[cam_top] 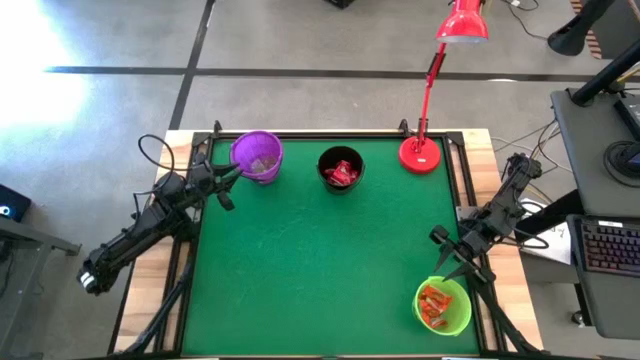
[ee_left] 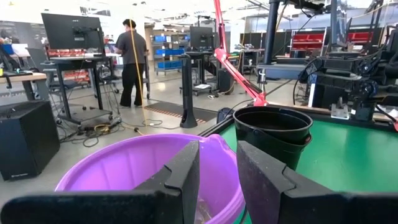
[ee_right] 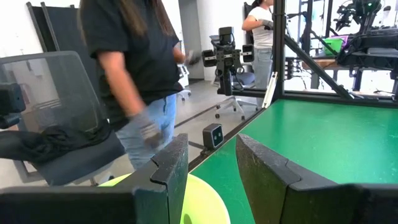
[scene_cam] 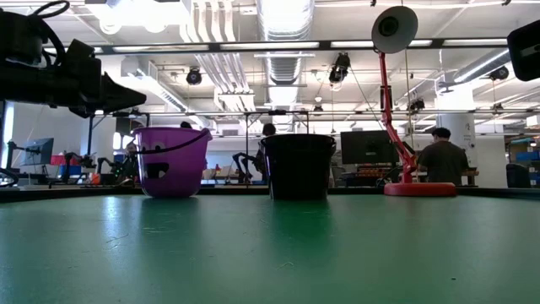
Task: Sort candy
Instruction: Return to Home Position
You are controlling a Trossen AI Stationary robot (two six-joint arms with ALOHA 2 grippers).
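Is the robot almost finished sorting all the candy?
Nearly. Red candy lies in the black cup, orange-red candy in the green cup; no loose candy shows on the table. Nothing in hand: the left gripper by the purple cup and right gripper by the green cup are open, empty. Left: probably just returning home.

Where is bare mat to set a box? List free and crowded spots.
Free: mat middle and near-left corner, before the purple cup and black cup. Crowded: far edge, with those cups, left gripper and lamp base; near-right corner, with green cup and right gripper.
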